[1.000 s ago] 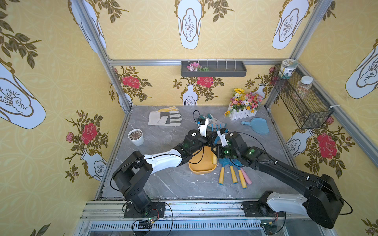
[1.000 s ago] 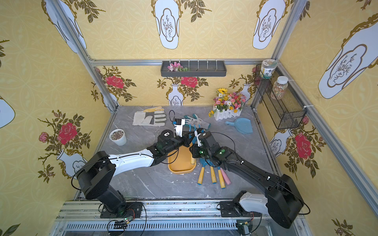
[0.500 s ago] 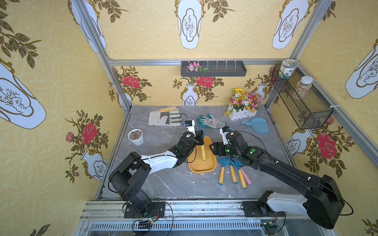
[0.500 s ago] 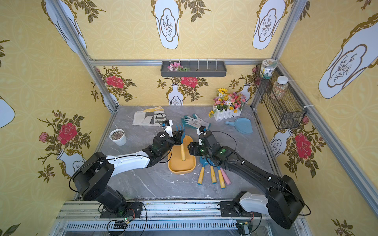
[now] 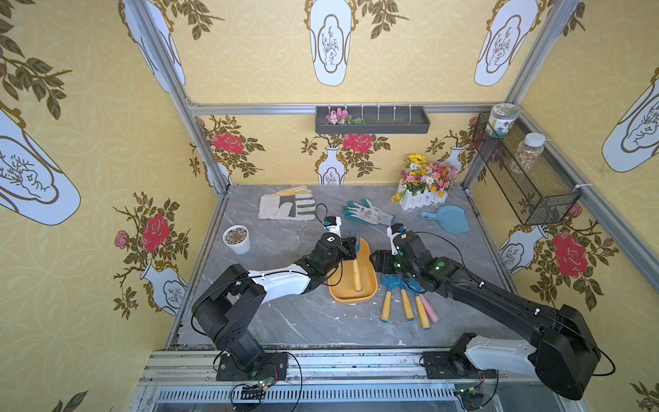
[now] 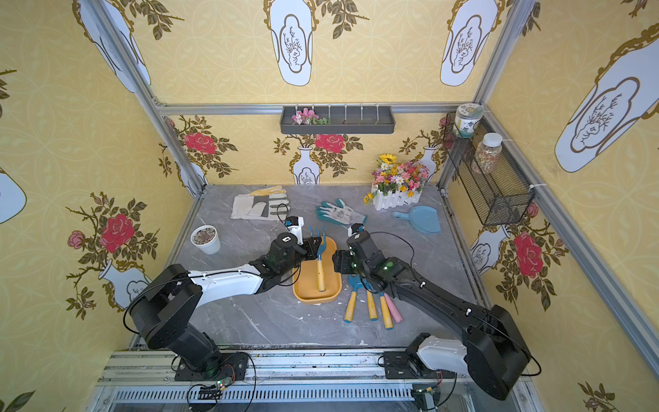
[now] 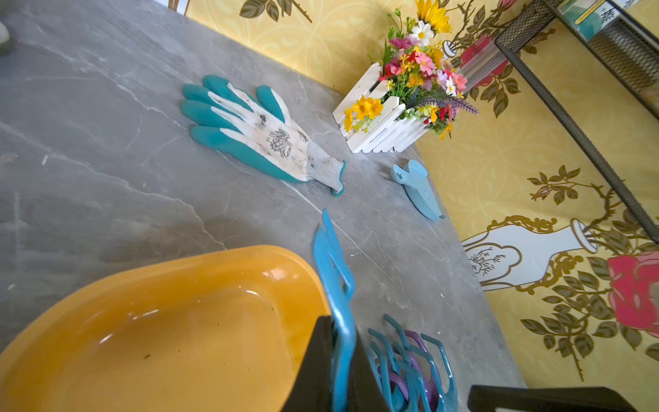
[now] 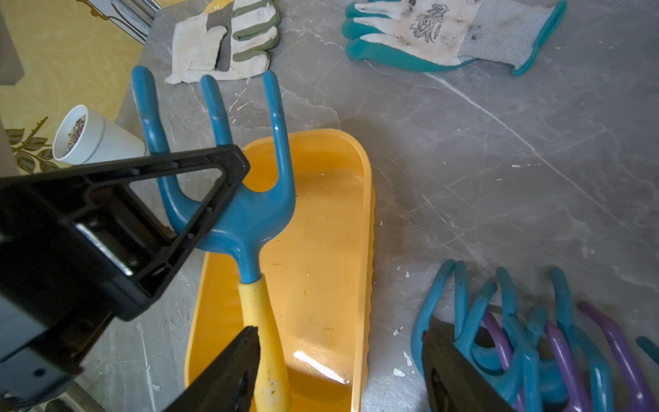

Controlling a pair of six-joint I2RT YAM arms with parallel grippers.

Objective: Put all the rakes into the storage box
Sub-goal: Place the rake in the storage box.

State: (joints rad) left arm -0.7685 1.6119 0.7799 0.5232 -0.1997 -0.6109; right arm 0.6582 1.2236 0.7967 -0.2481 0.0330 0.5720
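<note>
Caught from the right wrist alone: three blue tines of the rake crossed by a finger of the left gripper, clamped shut on the head, with the right gripper spread open beside the yellow handle. In both top views, held lengthwise above the orange box, head poking past the far rim, spare rakes just right. Jar label too small to read; flower print on the teal glove.

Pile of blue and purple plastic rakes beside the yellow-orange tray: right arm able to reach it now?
Probably yes. The open right gripper hangs right beside the pile of blue and purple plastic rakes, nothing between them; the left gripper, shut on the blue-headed rake, sits across the yellow-orange plastic tray.
</note>
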